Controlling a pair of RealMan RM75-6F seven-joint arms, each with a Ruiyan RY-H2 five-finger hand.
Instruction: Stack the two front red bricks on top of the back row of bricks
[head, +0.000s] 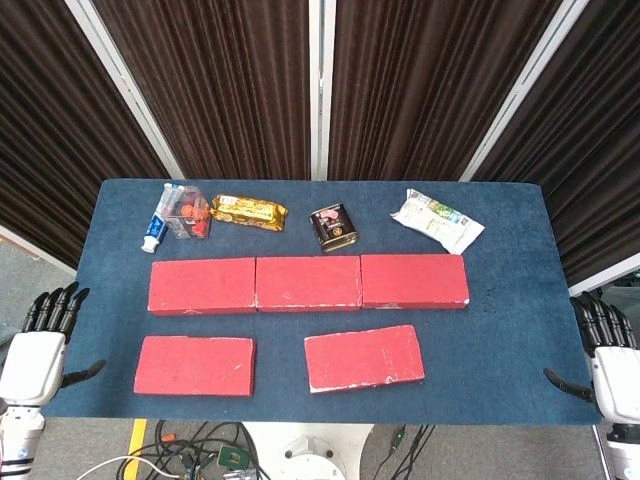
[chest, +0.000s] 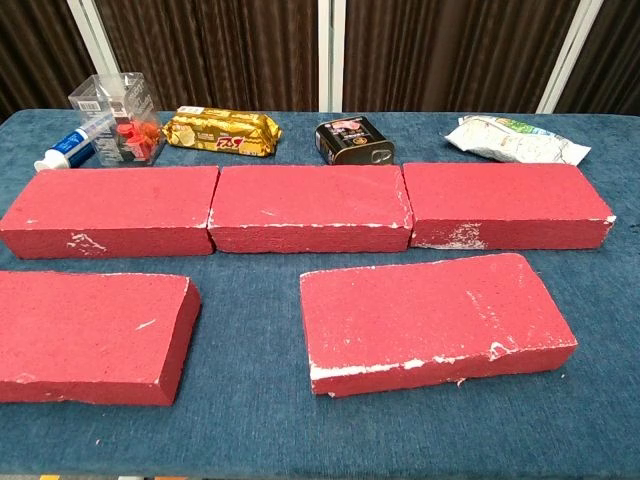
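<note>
Three red bricks lie end to end in a back row (head: 308, 283) (chest: 308, 207) across the blue table (head: 500, 340). In front of it lie two more red bricks flat on the cloth: the front left brick (head: 195, 365) (chest: 85, 335) and the front right brick (head: 364, 357) (chest: 430, 315), the latter slightly skewed. My left hand (head: 42, 345) hangs off the table's left edge, fingers apart and holding nothing. My right hand (head: 605, 355) hangs off the right edge, likewise empty with fingers spread. Neither hand shows in the chest view.
Behind the back row lie a toothpaste tube and clear box with red pieces (head: 180, 218) (chest: 105, 132), a gold snack pack (head: 248, 211) (chest: 222, 133), a dark tin (head: 334, 228) (chest: 354, 140) and a white snack bag (head: 436, 220) (chest: 512, 139). Dark curtains stand behind.
</note>
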